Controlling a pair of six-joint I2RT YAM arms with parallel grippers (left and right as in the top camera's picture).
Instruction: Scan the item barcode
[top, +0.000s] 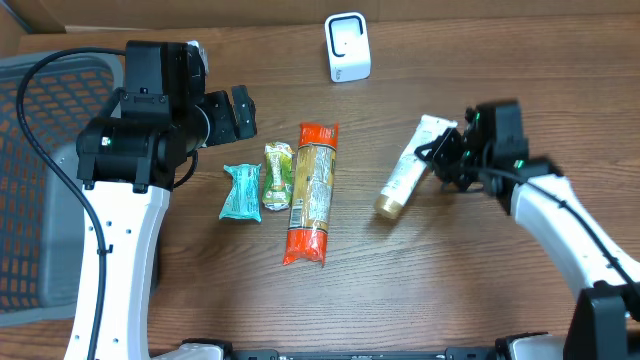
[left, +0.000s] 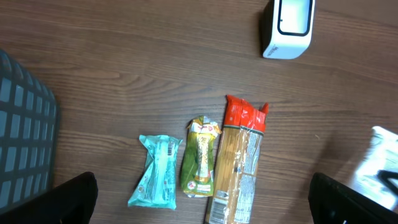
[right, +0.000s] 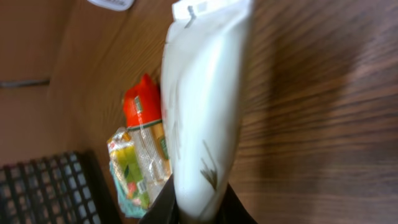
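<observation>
A: Whereabouts of the white tube (top: 405, 175)?
B: Held up off the counter (top: 450, 290), on the right arm's side of the barcode scanner (top: 348, 47) and closer to the robot than that scanner.
A: Long axis?
B: Runs on a slant. Crimped end toward the scanner, gold cap (top: 388, 208) away from it.
A: Right tool (top: 442, 156)?
B: Clamped across the tube's body. Dark fingers (right: 155, 214) hard against both flanks in the wrist view.
A: Left tool (top: 229, 113)?
B: Spread wide, holding nothing. Hangs on the left arm's side of the scanner, well apart from the tube, with the spaghetti pack (top: 310, 190), the green packet (top: 277, 175) and the teal packet (top: 241, 190) in between.
A: Nearer arm for the scan, then?
B: The right, plainly; has the tube in its grip. Probably calls for a carry up toward the scanner and across to its front, label turned to the window.
A: Barcode side?
B: No sight of a barcode in any view. Cannot tell.
</observation>
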